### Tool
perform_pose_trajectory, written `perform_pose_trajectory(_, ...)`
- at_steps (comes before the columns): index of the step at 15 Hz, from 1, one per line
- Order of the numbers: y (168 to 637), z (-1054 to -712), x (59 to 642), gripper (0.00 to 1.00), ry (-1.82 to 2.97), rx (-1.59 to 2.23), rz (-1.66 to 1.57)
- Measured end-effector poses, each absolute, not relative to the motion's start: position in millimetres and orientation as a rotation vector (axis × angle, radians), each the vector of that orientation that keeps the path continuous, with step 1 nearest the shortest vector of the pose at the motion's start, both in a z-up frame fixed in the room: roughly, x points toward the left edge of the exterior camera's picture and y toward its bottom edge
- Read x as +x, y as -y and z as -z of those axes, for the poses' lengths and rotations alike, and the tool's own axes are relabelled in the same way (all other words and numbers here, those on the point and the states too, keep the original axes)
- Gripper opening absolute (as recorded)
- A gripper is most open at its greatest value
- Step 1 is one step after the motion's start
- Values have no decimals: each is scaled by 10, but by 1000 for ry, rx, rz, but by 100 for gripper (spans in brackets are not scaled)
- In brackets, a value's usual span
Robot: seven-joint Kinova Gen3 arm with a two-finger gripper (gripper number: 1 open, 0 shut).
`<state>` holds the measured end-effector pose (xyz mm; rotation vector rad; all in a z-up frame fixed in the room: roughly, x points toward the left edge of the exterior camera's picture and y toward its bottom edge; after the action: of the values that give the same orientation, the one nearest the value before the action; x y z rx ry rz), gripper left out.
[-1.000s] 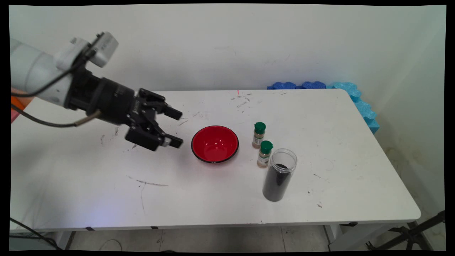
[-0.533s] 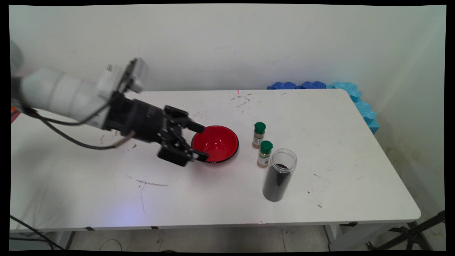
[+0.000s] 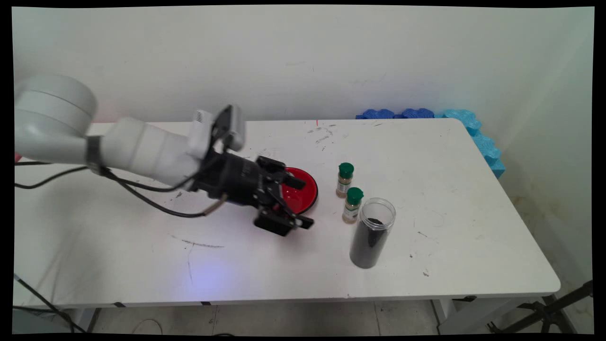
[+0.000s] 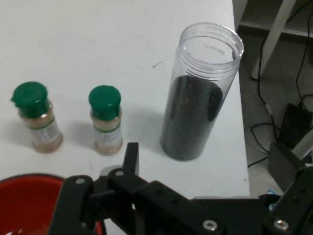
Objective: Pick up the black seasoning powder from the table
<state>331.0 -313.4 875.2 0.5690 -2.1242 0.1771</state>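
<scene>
Main view: two spice bottles [image 3: 349, 192], one jar [image 3: 371, 233], one bowl [image 3: 305, 194].

Red bowl [image 3: 303, 195] under open claw [image 3: 299, 201]

The arm swings in from the left, well above the table and coming down, carrying the gripper [image 3: 299, 201] to the right. A second ago its spread fingers hung just short of the red bowl [image 3: 305, 192]; half a second ago their tips reached its near rim. Now one finger lies over the bowl and the other past its front edge, and they seem, as far as I can tell, no less spread than before.
</scene>
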Motion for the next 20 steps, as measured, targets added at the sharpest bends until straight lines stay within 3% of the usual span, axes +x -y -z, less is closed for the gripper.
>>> perform_pose_trajectory(20,3529,-8173,2452,100,2132,461,-161)
